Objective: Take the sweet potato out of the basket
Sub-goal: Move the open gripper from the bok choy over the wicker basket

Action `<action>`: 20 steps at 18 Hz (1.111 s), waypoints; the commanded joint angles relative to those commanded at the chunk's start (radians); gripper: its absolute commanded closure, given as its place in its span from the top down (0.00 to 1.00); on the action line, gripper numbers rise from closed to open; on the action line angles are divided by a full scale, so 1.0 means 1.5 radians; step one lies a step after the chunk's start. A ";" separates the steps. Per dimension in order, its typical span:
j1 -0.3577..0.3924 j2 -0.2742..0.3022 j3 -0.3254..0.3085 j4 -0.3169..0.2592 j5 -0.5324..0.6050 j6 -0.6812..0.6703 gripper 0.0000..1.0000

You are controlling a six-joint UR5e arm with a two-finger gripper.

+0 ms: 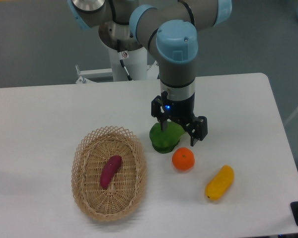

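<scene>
On the table (49,109) before us, the sweet potato (111,171) lies inside the basket (84,148) at front left. To its right sits a pepper (165,138), the gripper (178,133) directly above it. An orange (183,159) rests just beside the pepper, with an oblong fruit (219,182) farther right.

The gripper (178,133) hides the green vegetable's (165,139) upper part.
</scene>
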 joint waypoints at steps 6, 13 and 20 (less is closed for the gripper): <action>0.000 0.001 -0.007 0.000 -0.004 -0.017 1.00; -0.010 -0.007 -0.013 0.011 -0.037 -0.155 1.00; -0.076 -0.024 -0.077 0.063 -0.054 -0.265 1.00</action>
